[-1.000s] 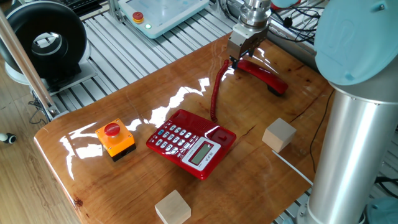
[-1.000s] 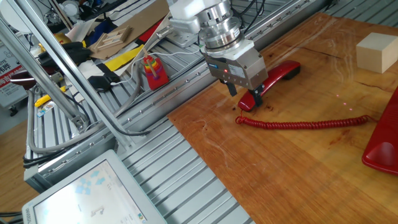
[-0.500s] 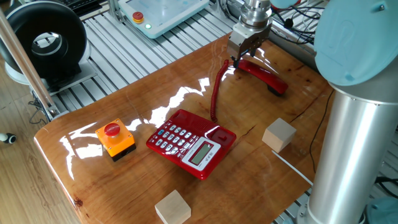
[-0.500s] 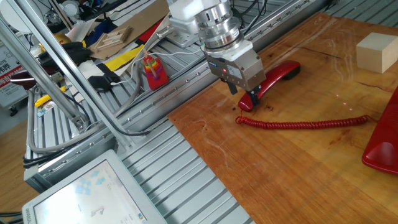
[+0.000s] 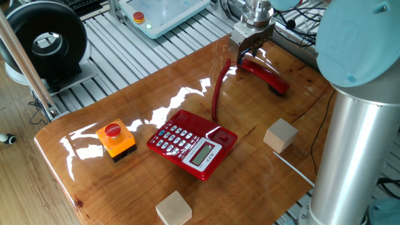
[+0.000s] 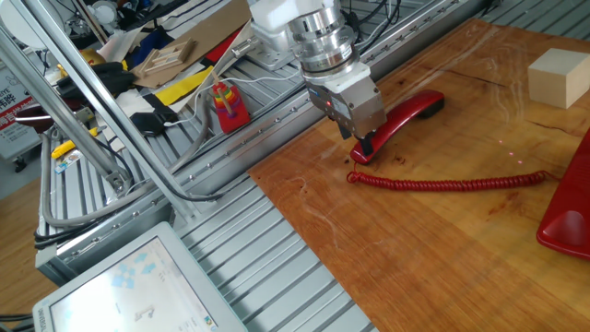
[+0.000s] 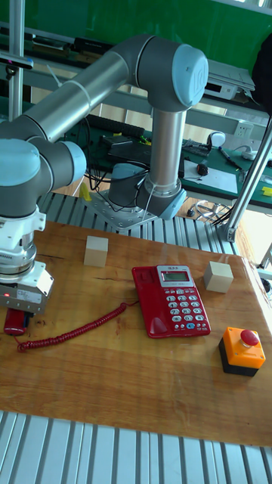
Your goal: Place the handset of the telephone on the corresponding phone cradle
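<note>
Tall fixed view puts things in order pretty clearly, so going from the front of the table back: the orange box with a red button (image 7: 241, 351) sits at the lower right, then the telephone (image 7: 171, 299) in the middle, its empty cradle (image 7: 148, 300) being the strip along the left of the keypad.

Left of that, the coiled cord (image 7: 74, 330) runs out to the handset (image 7: 13, 321), which is mostly hidden under the gripper (image 7: 25, 314) at the far left edge.

From the other fixed view, the handset (image 6: 398, 121) lies flat on the table (image 6: 442, 240), long axis running from centre toward upper right. The gripper (image 6: 362, 144) is right over its lower-left end, the one the cord leaves from. The fingers (image 6: 367, 145) look to be straddling that end, but whether they're actually pinching it can't be told from here.

So the cradle is well apart from the handset, and it looks like the carry goes toward the middle of the table with the cord trailing.

Further back are two wooden blocks (image 7: 96, 251) (image 7: 218, 276), both off that path. Shiny wood surface, plenty of room.
</note>
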